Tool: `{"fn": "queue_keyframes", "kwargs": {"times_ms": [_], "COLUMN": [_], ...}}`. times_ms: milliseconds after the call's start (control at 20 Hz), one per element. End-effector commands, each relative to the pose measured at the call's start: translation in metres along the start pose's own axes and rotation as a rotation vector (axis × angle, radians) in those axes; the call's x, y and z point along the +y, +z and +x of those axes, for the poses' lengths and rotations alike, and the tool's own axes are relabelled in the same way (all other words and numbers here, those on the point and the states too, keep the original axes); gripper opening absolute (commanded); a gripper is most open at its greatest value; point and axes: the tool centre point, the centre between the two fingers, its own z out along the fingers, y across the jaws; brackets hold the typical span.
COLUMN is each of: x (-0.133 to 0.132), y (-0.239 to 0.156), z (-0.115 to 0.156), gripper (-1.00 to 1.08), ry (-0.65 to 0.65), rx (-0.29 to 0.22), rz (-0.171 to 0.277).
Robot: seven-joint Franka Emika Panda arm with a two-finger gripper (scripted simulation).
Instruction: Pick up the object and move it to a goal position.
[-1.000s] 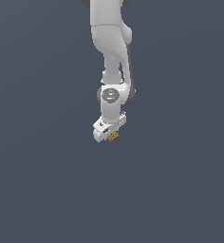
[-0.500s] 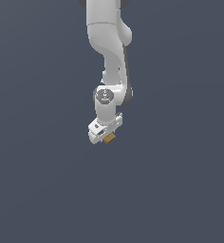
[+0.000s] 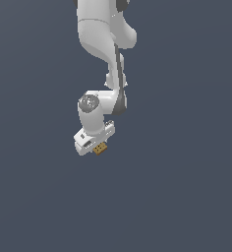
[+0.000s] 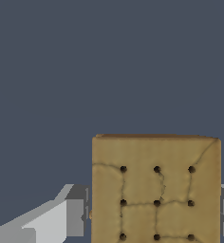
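The object is a tan-brown square block with small dark dots, sitting at the tip of my white gripper in the exterior view. In the wrist view the block fills the space between the two fingers, which press on its sides. The gripper is shut on the block and holds it up off the ground. The fingertips themselves are mostly hidden by the hand in the exterior view.
The white arm comes down from the top of the exterior view. Around it is only a plain dark grey-blue background; no goal marker shows.
The arm and the held block have shifted steadily toward the exterior view's left and slightly down; the grip on the block is unchanged.
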Motion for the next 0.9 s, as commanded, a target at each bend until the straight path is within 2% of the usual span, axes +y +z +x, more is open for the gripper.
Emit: {"fn": "queue_keyframes", "kwargs": {"times_ms": [0, 400, 850], "x": [0.023, 0.088, 0.146], "y": [-0.007, -0.026, -0.042], "z": [-0.002, -0.008, -0.012], "gripper": [-1.00, -1.00, -1.00], "ry": [0.000, 0.000, -0.001], "rx": [0.001, 0.001, 0.000], "rz": [0.000, 0.000, 0.000]}}
